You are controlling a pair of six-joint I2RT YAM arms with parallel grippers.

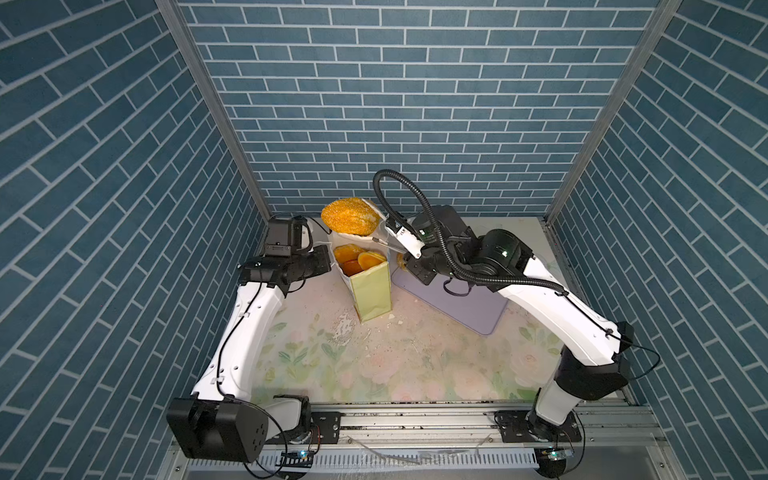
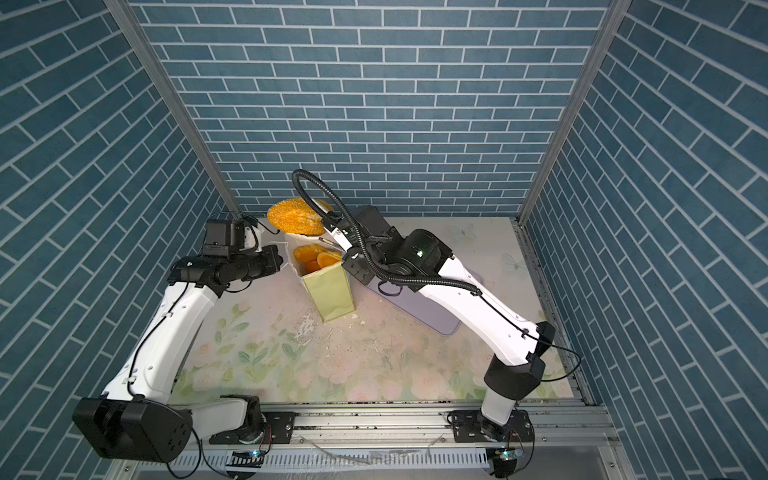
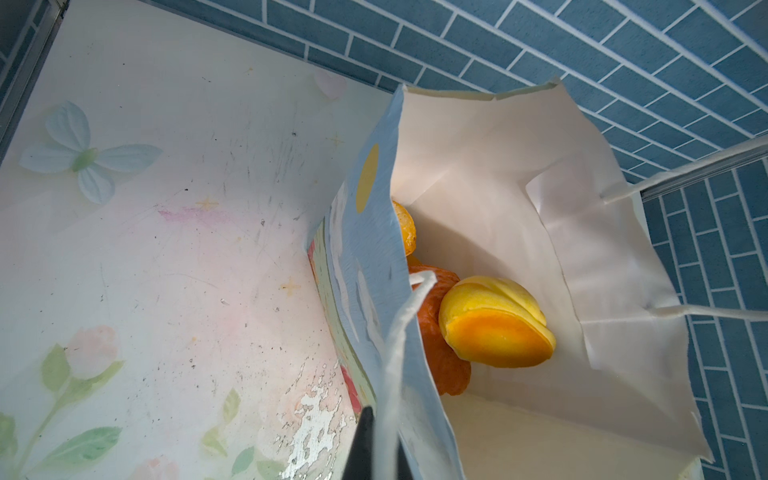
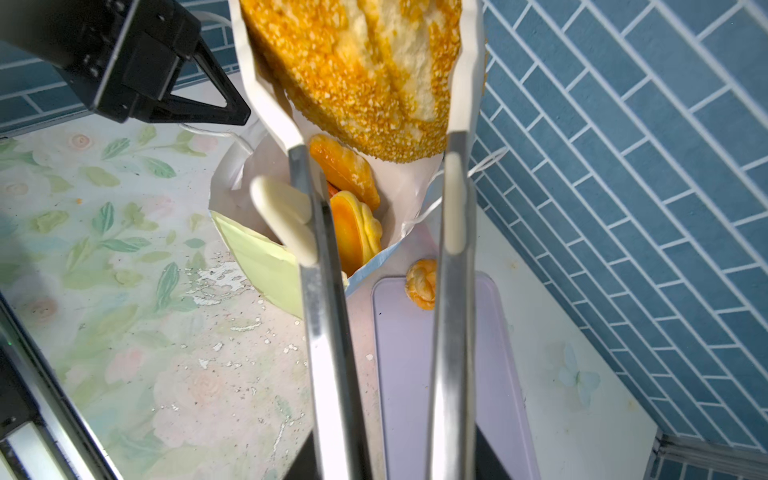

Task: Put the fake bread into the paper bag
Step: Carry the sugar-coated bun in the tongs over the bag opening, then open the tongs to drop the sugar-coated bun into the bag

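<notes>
Peeling floral tabletop [image 1: 374, 365] | blue-brick walls [image 1: 415, 104] | left end effector [image 3: 380, 436] pinches bag cord [image 3: 405, 316] | right end effector [image 1: 405, 241] squeezes tongs [image 4: 324, 332]

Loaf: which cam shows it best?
Right wrist: loaf close up, seeded crust and tongs grip clear, far end cropped. Both top views show it small above the bag. Left wrist: not visible.

The whole cell is viewed from high above in both top views, the tall pale yellow-green paper bag [image 1: 372, 291] being central. Its white inside is looked into closely from opposite sides by the wrist views.
</notes>
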